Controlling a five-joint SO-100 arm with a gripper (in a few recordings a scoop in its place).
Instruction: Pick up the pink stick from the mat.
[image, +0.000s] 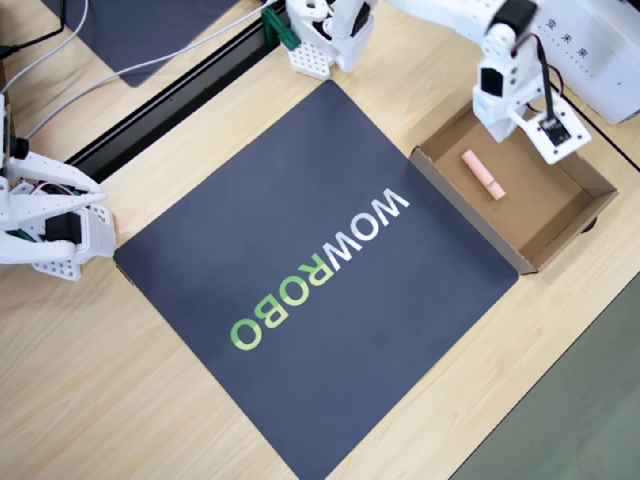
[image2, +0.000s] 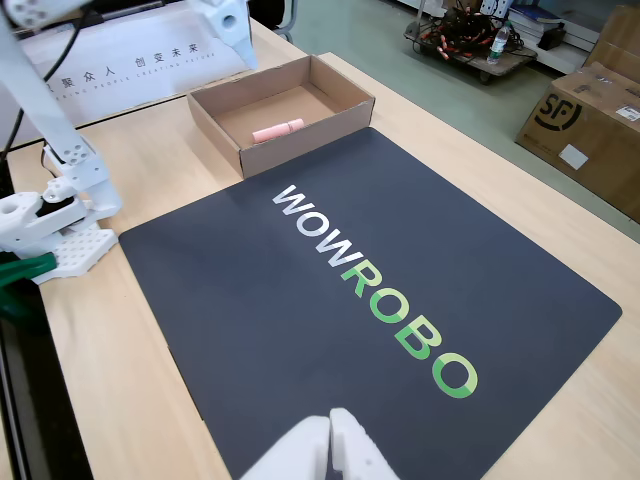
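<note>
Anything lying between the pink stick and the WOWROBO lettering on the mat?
Yes: the cardboard box wall. In both views the pink stick lies inside the box, and its near wall stands between it and the lettering on the mat. The mat there is bare.

**White arm stretched out, wrist pointing down**

In the overhead view the white arm reaches from its base (image: 320, 40) at the top edge out to the right, and its gripper (image: 510, 118) points downward. In the same view the gripper (image2: 235, 25) hangs at the upper right. Its jaw state cannot be made out.
</note>
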